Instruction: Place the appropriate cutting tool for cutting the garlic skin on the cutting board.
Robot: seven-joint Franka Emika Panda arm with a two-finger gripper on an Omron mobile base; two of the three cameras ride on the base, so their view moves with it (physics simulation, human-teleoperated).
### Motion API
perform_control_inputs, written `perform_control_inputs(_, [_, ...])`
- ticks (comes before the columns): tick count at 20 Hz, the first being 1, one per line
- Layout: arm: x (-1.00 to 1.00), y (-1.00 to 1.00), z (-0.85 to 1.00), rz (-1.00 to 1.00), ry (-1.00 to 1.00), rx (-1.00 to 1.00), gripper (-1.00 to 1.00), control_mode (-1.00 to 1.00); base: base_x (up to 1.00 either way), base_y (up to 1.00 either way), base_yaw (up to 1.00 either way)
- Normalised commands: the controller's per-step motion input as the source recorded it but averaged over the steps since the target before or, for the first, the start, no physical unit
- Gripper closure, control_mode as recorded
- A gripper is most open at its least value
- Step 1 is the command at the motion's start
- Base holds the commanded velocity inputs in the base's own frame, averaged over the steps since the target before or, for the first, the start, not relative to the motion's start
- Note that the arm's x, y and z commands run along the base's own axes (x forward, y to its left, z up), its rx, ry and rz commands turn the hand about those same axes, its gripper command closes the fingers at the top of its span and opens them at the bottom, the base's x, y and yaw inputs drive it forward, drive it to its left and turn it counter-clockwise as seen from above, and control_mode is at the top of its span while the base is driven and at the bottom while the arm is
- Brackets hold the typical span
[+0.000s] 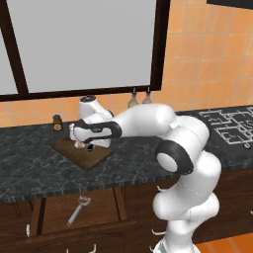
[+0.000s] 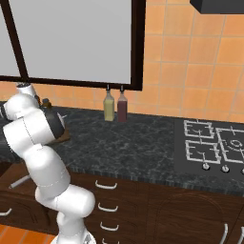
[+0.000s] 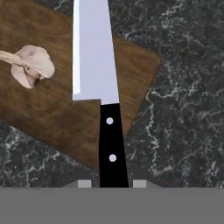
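Knife hovering over the board

Claw (image 3: 112,183) is clamping tight on the knife (image 3: 103,96) handle, blade pointing across the board (image 3: 48,109), garlic (image 3: 33,65) sitting just beside it.

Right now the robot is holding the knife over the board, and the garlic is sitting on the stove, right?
Not quite. The gripper is shut on the knife over the board, but the garlic sits on the board itself, not on the stove. The hand view shows it beside the blade.
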Motion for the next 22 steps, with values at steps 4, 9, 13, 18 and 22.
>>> perform_control_inputs(4, [0.0, 0.3, -0.38, 0.0, 0.01, 0.0, 1.0, -1.0, 0.0, 0.0, 0.0])
perform_control_inputs(9, [0.16, 0.12, -0.18, -0.01, 0.03, 0.0, 1.0, -1.0, 0.0, 0.0, 0.0])
perform_control_inputs(13, [0.47, 0.0, -0.39, -0.01, 0.02, 0.0, 1.0, -1.0, 0.0, 0.0, 0.0])
perform_control_inputs(18, [0.18, 0.25, -0.43, 0.0, 0.0, 0.0, 1.0, -1.0, 0.0, 0.0, 0.0])
perform_control_inputs(22, [0.01, 0.03, -0.2, 0.0, 0.01, 0.0, 1.0, -1.0, 0.0, 0.0, 0.0])
